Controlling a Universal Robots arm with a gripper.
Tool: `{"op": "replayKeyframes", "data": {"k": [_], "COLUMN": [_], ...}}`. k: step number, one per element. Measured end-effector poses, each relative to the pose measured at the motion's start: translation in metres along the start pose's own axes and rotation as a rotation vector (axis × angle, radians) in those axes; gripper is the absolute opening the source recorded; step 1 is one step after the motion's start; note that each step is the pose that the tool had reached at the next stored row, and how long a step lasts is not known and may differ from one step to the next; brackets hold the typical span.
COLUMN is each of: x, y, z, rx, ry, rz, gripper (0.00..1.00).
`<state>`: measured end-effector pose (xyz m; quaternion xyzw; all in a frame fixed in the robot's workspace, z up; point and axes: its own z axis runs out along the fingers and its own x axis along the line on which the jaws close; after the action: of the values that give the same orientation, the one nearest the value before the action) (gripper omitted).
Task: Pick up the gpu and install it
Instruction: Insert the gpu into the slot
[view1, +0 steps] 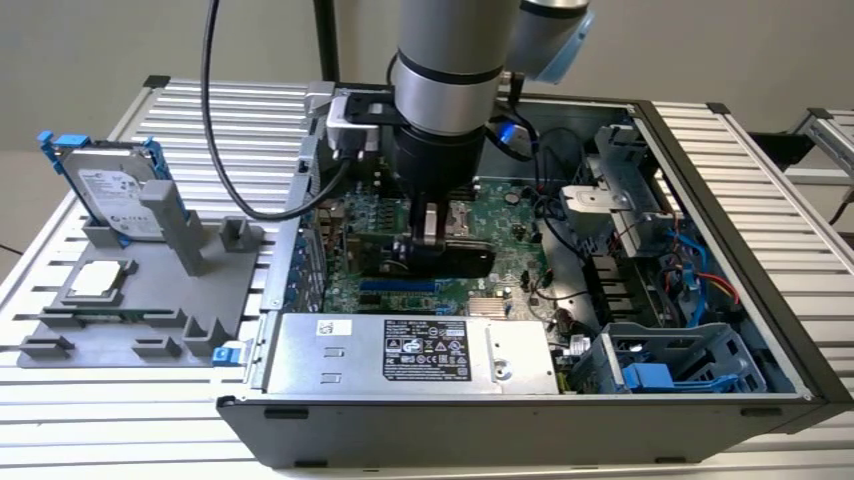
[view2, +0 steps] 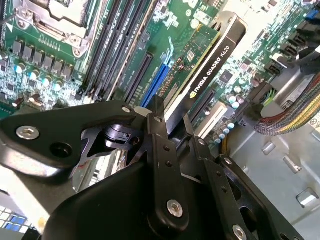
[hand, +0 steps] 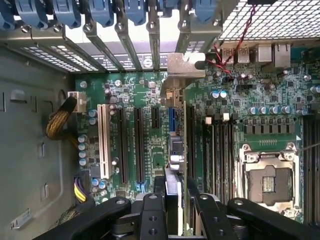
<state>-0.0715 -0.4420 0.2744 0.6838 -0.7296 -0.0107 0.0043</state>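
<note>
While the arm reaches straight down into the open computer case (view1: 747, 300), the gripper (view1: 430, 243) is clamped on the gpu (view1: 434, 255), its 2 fingers (view2: 159, 145) pinching the card's top edge from either face. In the exterior view the card stands on edge, upright, hanging just above the green motherboard (view1: 514, 215) in the middle of the case, between the silver power supply (view1: 407, 355) at the near side and the far wall.

In the second wrist view the gpu (view2: 210, 65) runs away from the fingers with its black cooler face and its green board face both showing, the long axis lying parallel to the blue expansion slot (view2: 155, 82) and the black slots beside it. In the first wrist view the card (hand: 175, 150) is seen edge-on, its silver end bracket (hand: 182, 70) near the row of rear slot covers (hand: 115, 35), and its lower edge lies over the short blue slot (hand: 171, 117). I judge the card lined up with that slot along its length; whether its edge connector has entered the slot or hangs just above cannot be told.

Outside the case, on the exterior view's left, a hard drive (view1: 114, 190) stands in a grey fixture (view1: 147, 290) on the slatted table (view1: 214, 120), well apart from the gripper.
</note>
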Motion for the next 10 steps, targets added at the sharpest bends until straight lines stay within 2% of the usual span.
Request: {"op": "replayKeyframes", "data": {"k": [10], "x": [0.0011], "y": [0.0111], "z": [0.0074], "rx": [-0.0001], "ry": [0.0001], "rz": [0.000], "gripper": [0.00]}}
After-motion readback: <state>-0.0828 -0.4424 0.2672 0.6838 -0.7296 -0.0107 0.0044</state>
